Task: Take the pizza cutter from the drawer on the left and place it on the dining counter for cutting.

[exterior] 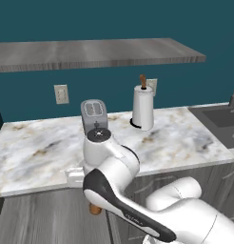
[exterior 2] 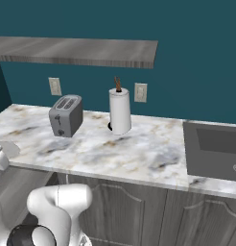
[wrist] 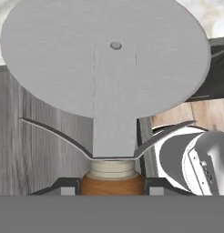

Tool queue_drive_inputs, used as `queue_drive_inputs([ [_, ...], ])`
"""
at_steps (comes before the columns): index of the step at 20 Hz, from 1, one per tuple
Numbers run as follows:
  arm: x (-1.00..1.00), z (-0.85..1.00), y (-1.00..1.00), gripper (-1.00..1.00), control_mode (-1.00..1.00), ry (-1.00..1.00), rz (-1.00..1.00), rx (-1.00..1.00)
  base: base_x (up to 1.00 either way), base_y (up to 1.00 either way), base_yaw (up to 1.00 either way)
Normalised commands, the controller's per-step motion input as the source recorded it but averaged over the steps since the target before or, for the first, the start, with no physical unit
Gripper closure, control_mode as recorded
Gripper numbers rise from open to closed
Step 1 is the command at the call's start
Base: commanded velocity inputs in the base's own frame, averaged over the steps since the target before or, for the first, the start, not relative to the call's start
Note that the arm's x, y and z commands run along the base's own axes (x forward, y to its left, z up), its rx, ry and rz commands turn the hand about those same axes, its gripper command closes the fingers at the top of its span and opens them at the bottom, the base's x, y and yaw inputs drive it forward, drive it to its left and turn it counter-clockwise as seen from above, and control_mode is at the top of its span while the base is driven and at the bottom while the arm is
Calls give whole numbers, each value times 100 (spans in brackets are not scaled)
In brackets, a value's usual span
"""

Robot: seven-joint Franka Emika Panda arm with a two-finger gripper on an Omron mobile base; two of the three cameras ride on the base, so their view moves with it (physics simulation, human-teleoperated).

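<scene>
End effector [wrist: 112, 187] grips pizza cutter [wrist: 109, 68] below marble counter [exterior: 38, 147], teal wall behind.

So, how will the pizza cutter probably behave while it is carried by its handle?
The pizza cutter looks rigid. Its broad disc extends far past the wooden handle, so it may be top-heavy and pivot in the tool. The round handle could slip.

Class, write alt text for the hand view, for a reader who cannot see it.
A pizza cutter with a large round grey metal blade and short brown wooden handle stands close to the camera, its handle gripped between the two dark fingertips of the gripper. Behind it lies dark grey wood-grain cabinet surface.
</scene>
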Motion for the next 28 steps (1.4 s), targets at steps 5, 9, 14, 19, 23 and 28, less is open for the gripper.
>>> queue_drive_inputs([
  [5,13,54,-71,100,-100,0,0,0,0,0,0],
  [9,14,30,-92,100,-100,0,2,0,0,0,0],
  [14,16,10,-99,100,-100,-2,2,0,0,0,0],
  [19,2,5,-90,100,-100,-4,2,0,0,0,0],
  [23,10,0,-73,100,-100,-1,0,-5,0,0,0],
  [28,16,0,-74,100,-100,0,0,-6,0,0,0],
])
